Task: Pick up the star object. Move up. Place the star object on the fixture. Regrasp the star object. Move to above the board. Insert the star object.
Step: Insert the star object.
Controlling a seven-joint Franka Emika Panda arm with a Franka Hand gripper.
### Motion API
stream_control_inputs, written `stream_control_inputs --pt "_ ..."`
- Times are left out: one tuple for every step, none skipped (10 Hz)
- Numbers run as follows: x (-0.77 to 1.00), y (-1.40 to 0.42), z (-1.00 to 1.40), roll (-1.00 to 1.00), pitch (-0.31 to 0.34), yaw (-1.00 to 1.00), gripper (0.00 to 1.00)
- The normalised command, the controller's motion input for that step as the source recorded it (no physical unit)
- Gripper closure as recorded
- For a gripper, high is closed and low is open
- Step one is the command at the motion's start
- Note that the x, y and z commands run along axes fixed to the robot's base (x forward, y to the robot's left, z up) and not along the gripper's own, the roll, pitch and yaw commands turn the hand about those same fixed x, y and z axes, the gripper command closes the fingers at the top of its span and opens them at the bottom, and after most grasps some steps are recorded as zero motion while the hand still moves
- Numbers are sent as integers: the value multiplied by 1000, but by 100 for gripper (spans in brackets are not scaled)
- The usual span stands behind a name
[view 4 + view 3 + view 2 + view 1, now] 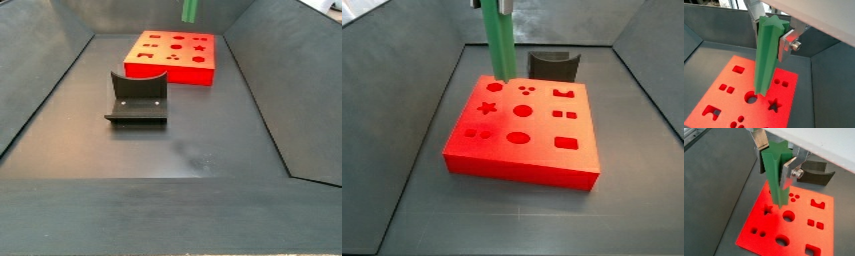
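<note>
My gripper (774,158) is shut on the upper end of the star object (773,175), a long green peg that hangs upright; both wrist views show this (771,35). The peg's lower end hovers above the red board (799,230), close to its star-shaped hole (768,209), without touching it. In a side view the star object (498,40) hangs over the board's (523,168) far left part, with the gripper mostly cut off above. The dark fixture (552,65) stands empty just behind the board.
Dark grey tray walls enclose the floor (402,190). The board (168,71) sits at one end. The fixture (138,97) stands on its base plate between the board and the open floor. The board carries round, square and crown-shaped holes.
</note>
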Motion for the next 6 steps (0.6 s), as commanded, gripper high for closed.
stream_control_inputs --pt "-23 0 0 0 0 -31 100" --pt "-163 37 0 0 0 -34 100" --pt "-223 26 0 0 0 -66 100" --pt "-257 0 0 0 0 -31 100" --pt "-226 0 -6 0 0 -26 100" --pt "-137 0 -34 0 0 -17 100"
